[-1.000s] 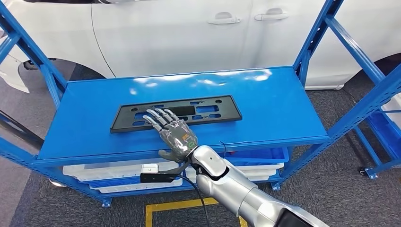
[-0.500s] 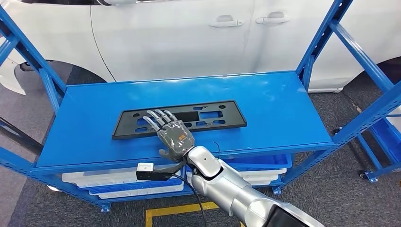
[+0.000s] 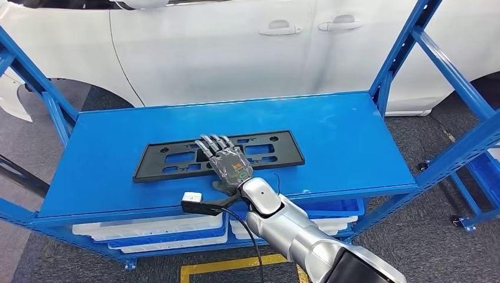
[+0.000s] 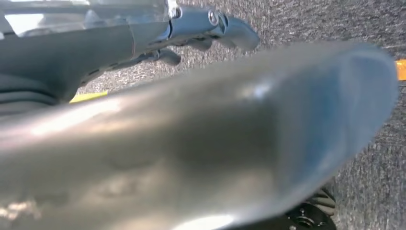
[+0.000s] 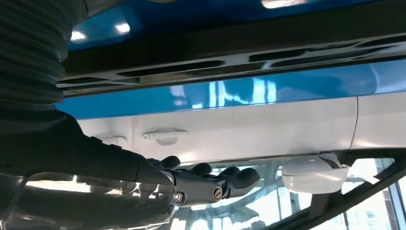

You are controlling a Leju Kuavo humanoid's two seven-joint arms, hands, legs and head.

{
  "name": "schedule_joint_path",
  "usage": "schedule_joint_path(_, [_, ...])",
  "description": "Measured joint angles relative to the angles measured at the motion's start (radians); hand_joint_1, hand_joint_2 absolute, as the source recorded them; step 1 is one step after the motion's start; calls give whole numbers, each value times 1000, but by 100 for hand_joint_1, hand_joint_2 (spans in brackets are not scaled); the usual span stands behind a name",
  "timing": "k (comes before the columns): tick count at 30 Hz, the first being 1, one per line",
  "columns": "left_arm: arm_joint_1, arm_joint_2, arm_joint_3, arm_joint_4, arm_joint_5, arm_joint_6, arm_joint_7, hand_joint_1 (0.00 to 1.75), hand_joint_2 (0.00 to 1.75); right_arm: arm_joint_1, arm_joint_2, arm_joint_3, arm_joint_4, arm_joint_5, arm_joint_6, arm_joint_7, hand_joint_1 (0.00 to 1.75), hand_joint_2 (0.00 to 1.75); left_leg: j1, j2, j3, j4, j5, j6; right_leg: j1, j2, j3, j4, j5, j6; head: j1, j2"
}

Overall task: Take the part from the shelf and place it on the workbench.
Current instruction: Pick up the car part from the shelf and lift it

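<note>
Fingers [image 3: 216,143] of the robot's right hand [image 3: 229,166] lay flat and spread over the middle of a long black slotted plastic panel [image 3: 171,159], gripping nothing, likely settling for a hold. Beneath the palm, the panel rested on the blue shelf [image 3: 348,138]. Beyond the fingertips stood a white car [image 3: 236,47]. The left hand [image 4: 201,28] was open.

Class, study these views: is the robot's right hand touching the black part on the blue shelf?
No. In the head view the right hand overlaps the black part on the blue shelf; in the right wrist view a gap separates fingers from part.
</note>
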Motion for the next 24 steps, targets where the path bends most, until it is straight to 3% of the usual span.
schedule_joint_path(2, [0, 2, 0, 0, 0, 0, 0, 0, 0, -4, 5, -1, 5, 0, -1, 0, 0, 175, 2, 1, -35, 77, -41, -9, -5, -1, 10, -7, -2, -9, -3, 0])
schedule_joint_path(4, [0, 2, 0, 0, 0, -1, 0, 0, 0, -5, 8, -1, 10, 0, -1, 0, 0, 175, 4, 1, -111, 217, -95, -15, -4, -1, 15, -7, -7, -14, -4, 0])
schedule_joint_path(5, [1, 2, 0, 0, -1, -1, 0, 0, 0, -5, 9, -1, 14, 1, -1, 0, 0, 175, 4, 1, -144, 270, -105, -17, -3, 0, 18, -6, -11, -15, -4, 0])
schedule_joint_path(6, [2, 2, 0, 0, -1, -1, 0, 0, 0, -4, 9, -1, 17, 2, -1, 2, 0, 175, 4, 1, -162, 287, -95, -18, -3, 1, 21, -6, -14, -15, -4, 0])
schedule_joint_path(7, [3, 3, 0, 0, -1, -1, 0, 0, 0, -4, 9, -1, 20, 6, -2, 7, 0, 175, 4, 1, -159, 264, -65, -17, -2, 2, 27, -5, -19, -14, -4, 0])
schedule_joint_path(9, [3, 5, 1, 0, -3, -1, 0, 0, 0, -6, 9, -3, 28, 18, -4, 19, 0, 175, 4, 1, -108, 128, 21, -10, -2, 4, 41, -4, -29, -10, -4, 0])
schedule_joint_path(11, [1, 7, 1, 0, -5, -3, -1, 0, 0, -9, 10, -9, 38, 32, -8, 31, 0, 175, 0, 0, -60, 17, 64, 1, 1, 5, 47, -3, -37, -1, -3, 0])
schedule_joint_path(14, [1, 9, 1, 0, -9, -7, -2, 0, 0, -12, 9, -19, 53, 50, -10, 44, 0, 175, -4, -1, -51, -7, 60, 17, 4, 6, 47, -4, -41, 14, -2, 0])
schedule_joint_path(16, [1, 9, 1, 0, -10, -10, -3, 0, 0, -14, 9, -25, 63, 59, -10, 53, 0, 175, 0, 0, -44, -15, 61, 28, 3, 5, 37, 22, -60, 24, -1, 0])
schedule_joint_path(17, [0, 10, 1, 0, -11, -11, -3, 0, 0, -15, 8, -28, 67, 63, -9, 58, 0, 175, 3, 1, -40, -19, 61, 33, 3, 4, 17, 65, -83, 28, 0, 0])
schedule_joint_path(20, [-2, 12, 1, 0, -12, -12, -5, 0, 0, -12, 4, -35, 86, 79, -2, 75, 0, 175, 2, 2, -37, -19, 57, 42, -4, 3, -93, 264, -158, 37, 2, 0])
schedule_joint_path(21, [-2, 12, 1, 0, -13, -12, -7, 0, 0, -10, 2, -37, 92, 83, 2, 80, 0, 175, 1, 2, -36, -18, 54, 43, -5, 2, -117, 297, -158, 38, 2, 0])
schedule_joint_path(22, [-2, 13, 1, 0, -13, -13, -8, 0, 0, -9, 0, -39, 99, 87, 7, 85, 3, 175, 1, 1, -34, -16, 52, 42, -6, 2, -122, 290, -138, 39, 2, 0])
schedule_joint_path(24, [-1, 13, 1, 0, -14, -14, -9, 0, 0, -12, -2, -43, 108, 90, 24, 93, 79, 175, 1, 0, -27, -13, 44, 39, -6, 1, -80, 178, -59, 33, 2, 0])
